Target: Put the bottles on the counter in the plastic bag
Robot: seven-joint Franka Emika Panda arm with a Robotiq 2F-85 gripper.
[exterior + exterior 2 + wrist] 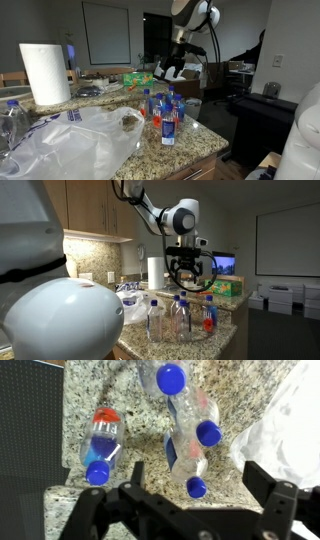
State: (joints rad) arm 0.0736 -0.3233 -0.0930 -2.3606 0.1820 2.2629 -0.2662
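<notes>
Several small clear bottles with blue labels stand together on the speckled granite counter [190,140], in both exterior views [163,110] [180,315]. All have blue caps; one shows red-orange on its label. The wrist view looks down on their blue caps [195,430], with one bottle [100,445] apart to the left. The large crinkly translucent plastic bag [75,140] lies on the counter beside them; its edge shows at the wrist view's right [285,420] and behind the bottles in an exterior view [135,308]. My gripper [172,70] [188,280] [200,485] hangs open and empty above the bottles.
A white paper towel roll [45,72] stands at the counter's back, also visible in an exterior view [154,272]. A larger clear water bottle [10,120] stands at the far end. A green box [138,76] lies behind. The counter's rounded edge [200,155] is close to the bottles.
</notes>
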